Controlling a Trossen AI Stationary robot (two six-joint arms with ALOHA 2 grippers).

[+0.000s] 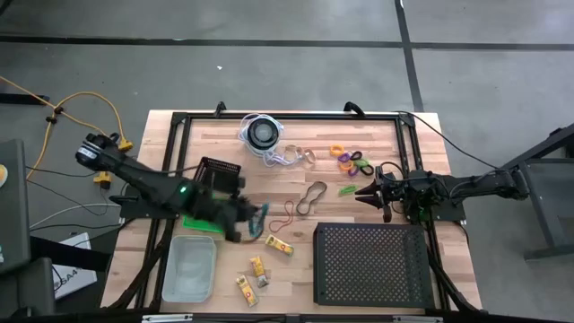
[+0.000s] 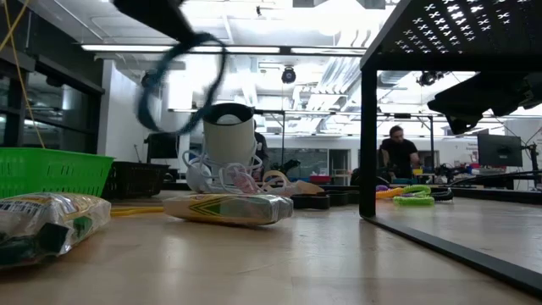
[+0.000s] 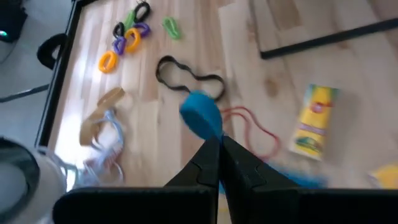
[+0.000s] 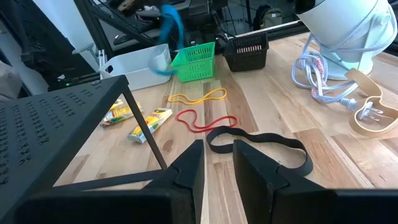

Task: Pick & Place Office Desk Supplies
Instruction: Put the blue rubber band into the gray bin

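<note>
Grey concrete floor surrounds a pale wooden table (image 1: 296, 269) in the high view, edged by a black metal frame. On it lie a large black perforated tray (image 1: 369, 262), a clear plastic bin (image 1: 189, 267), a green mesh basket (image 1: 199, 223), a small black crate (image 1: 218, 170) and a round black disc with white coiled cord (image 1: 264, 133). Loose supplies are scattered between them: a dark rubber-band loop (image 1: 312, 197), a thin red rubber band (image 1: 285, 215), little yellow packets (image 1: 256, 274), and a cluster of small orange, purple, green and black rings (image 1: 352, 162). The left gripper (image 1: 259, 218) reaches over the table's middle beside the green basket; the right gripper (image 1: 366, 191) hangs near the rings, well apart from it.

Low across the tabletop, a yellow packet (image 2: 229, 207) lies in front of the white cord, with the green basket at the near left, ceiling lights and a person standing far behind. A blue rubber band (image 2: 182, 85) dangles in the air above.

From the left wrist, the two dark fingers (image 3: 205, 168) are pinched together on that blue band (image 3: 202, 115), held clear above the wood, over the dark loop and red band.

From the right wrist, the dark fingers (image 4: 186, 168) stand parted with nothing between them, well above the table.
</note>
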